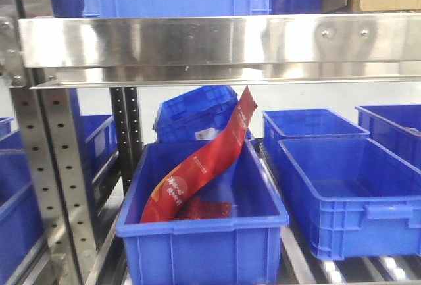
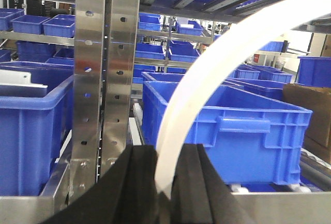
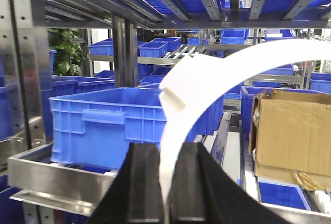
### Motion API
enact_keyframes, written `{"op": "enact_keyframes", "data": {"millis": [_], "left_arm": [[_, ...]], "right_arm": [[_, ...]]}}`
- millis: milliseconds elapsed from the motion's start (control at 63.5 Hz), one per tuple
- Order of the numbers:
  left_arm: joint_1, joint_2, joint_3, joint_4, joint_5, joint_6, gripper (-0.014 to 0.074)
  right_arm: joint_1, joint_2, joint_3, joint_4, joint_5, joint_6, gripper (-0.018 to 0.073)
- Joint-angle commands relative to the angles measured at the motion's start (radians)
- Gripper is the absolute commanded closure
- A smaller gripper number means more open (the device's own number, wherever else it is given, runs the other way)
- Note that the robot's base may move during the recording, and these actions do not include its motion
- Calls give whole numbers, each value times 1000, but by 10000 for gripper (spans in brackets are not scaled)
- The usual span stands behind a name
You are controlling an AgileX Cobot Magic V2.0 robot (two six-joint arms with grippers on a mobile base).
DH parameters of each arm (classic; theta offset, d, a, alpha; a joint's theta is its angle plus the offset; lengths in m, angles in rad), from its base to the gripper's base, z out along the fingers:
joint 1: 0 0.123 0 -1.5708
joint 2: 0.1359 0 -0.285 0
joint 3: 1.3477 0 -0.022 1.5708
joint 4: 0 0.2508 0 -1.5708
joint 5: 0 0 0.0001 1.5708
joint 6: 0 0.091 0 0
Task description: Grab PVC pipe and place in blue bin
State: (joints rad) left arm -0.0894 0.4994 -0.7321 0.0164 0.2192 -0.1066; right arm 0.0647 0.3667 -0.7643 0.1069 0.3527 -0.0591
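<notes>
The left tool (image 2: pixel 165 157) is being closed narrowly on the PVC pipe (image 2: pixel 186 94). The lower end of the white arc is being pinched between the two black pads, and the rest is rising and bending over to the right. The right tool (image 3: pixel 168 154) is being closed in the same way on a white curved strip (image 3: pixel 196 89) with a small step in its edge; whether this is the same piece cannot be told. The grabbing is therefore being judged as done and the placing as not yet done, because the pipe is being held in the air and not inside any bin. Both tools are being pointed about level towards the racks. A blue bin (image 2: pixel 258 146) is standing beyond the left tool, past a steel post (image 2: pixel 103 79). The same bin (image 3: pixel 93 131) is standing beyond the right tool, with a cardboard box (image 3: pixel 289 131) to its right. In the front view neither arm is being shown.
</notes>
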Motion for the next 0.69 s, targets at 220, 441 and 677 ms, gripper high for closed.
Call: {"op": "enact_keyframes", "data": {"millis": [220, 441, 677], "left_arm": [[-5, -6, -1, -1, -27, 0, 707], [-5, -6, -1, -1, -27, 0, 707], [-5, -6, -1, -1, -27, 0, 707]], "right_arm": [[5, -4, -2, -6, -25, -3, 715], [5, -4, -2, -6, -25, -3, 715], [5, -4, -2, -6, -25, -3, 715]]}}
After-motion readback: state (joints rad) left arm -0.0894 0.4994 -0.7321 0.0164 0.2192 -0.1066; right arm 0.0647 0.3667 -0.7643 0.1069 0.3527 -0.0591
